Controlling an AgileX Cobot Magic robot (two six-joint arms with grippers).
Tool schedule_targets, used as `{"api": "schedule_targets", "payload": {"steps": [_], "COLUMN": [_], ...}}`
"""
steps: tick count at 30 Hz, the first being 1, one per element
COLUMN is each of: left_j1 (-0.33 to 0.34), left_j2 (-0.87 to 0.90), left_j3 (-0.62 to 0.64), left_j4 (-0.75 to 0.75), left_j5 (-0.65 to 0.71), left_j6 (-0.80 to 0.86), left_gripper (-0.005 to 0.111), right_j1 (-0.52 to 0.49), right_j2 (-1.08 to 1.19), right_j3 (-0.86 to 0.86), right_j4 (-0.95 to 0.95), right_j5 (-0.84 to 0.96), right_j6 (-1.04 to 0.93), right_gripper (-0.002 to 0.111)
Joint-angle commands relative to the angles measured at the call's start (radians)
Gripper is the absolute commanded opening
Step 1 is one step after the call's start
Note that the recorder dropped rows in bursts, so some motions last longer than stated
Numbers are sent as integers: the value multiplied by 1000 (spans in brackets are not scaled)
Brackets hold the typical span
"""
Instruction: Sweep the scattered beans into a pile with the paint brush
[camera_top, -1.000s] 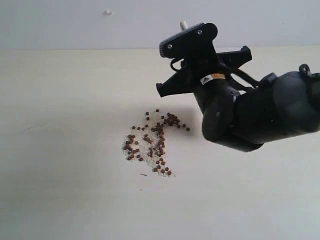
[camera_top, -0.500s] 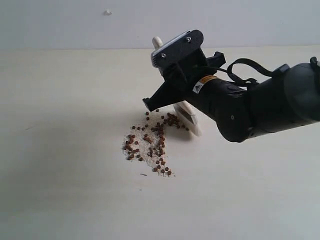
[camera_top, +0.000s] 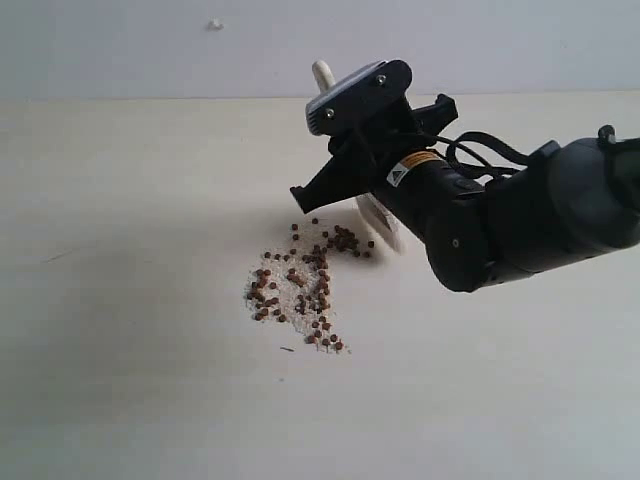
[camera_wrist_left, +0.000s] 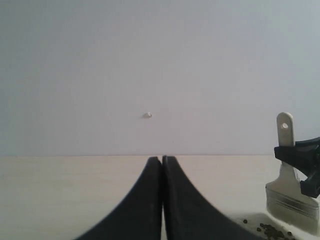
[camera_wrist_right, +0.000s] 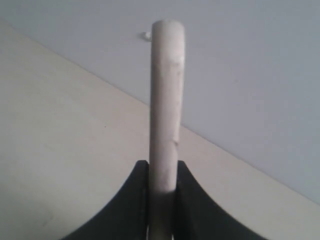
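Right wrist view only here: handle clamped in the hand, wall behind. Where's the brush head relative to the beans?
Observer: The exterior view puts the head of the paint brush at the right edge of the beans, with the handle tilted in the right hand.
Operator: Beans piled yet?
Observer: No. They are a loose patch mixed with whitish grains, and strays trail toward the bottom of that view.
Operator: And the other arm?
Observer: The left hand is shut and empty. It doesn't appear in the exterior view.
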Motion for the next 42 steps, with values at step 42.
{"api": "schedule_targets", "payload": {"steps": [42], "left_j1": [-8], "left_j2": [5], "left_j3": [2], "left_j4": [-6], "left_j5": [7], "left_j6": [9], "left_gripper": [0], "right_j1": [-251], "right_j2": [63], "right_j3": [-135], "right_j4": [-1122], "right_j5": [-118], "right_j6": [474], "right_gripper": [0]}}
